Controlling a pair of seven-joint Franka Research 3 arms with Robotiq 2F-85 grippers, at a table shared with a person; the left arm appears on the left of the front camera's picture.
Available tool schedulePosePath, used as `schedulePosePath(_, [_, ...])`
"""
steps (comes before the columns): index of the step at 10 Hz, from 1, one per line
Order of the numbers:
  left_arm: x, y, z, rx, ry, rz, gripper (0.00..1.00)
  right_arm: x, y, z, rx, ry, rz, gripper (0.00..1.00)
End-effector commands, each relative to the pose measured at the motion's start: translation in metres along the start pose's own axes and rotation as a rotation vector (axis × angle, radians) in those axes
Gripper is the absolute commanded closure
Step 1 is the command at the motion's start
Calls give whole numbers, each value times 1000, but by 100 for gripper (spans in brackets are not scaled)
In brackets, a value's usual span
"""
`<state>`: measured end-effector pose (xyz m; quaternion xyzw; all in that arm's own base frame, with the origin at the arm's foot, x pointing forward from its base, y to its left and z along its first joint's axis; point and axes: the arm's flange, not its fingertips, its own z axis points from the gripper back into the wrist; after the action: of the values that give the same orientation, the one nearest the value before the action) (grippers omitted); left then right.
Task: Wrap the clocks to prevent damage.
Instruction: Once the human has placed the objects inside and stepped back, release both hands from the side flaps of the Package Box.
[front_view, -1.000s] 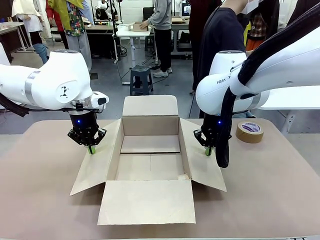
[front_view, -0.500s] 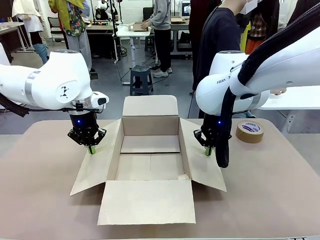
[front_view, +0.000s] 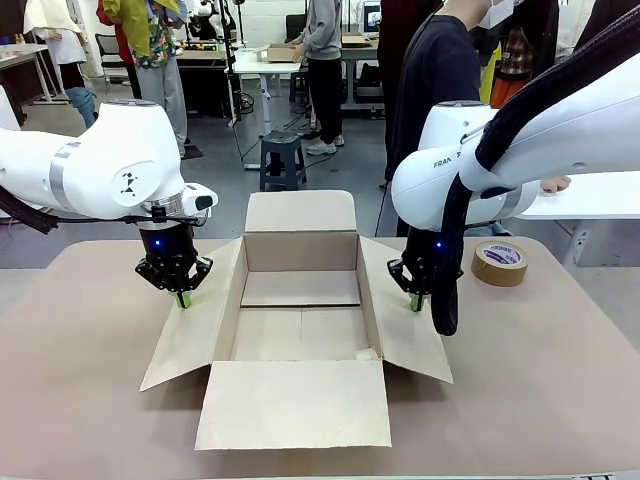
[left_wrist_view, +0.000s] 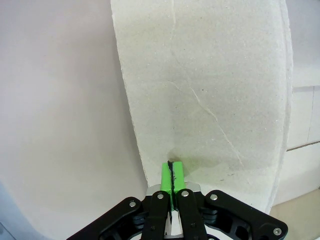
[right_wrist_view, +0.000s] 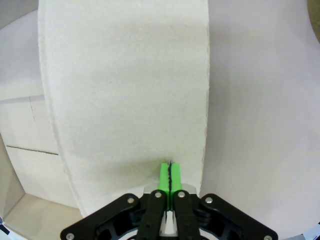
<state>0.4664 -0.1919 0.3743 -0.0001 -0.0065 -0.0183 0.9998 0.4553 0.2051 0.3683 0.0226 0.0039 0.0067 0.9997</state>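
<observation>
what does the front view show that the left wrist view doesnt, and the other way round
Front view adds the whole open cardboard box, the right gripper at its right flap, a brown tape roll beyond that and a person across the table. Left wrist view adds close detail: the green pads pressed together and thin creases across the left flap. Both share the left gripper, shut, its tip near that flap's outer edge, with the table beside it.

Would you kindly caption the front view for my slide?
Two arms, jaws shut, touch the side flaps of the open cardboard box; tape roll nearby.
</observation>
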Motion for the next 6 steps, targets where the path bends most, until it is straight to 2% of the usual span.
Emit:
schedulePosePath(1, [-1,1,-1,15,4,3,100,0,0,-1,-1,2,-3,99])
schedulePosePath(6, [-1,1,-1,15,4,3,100,0,0,-1,-1,2,-3,99])
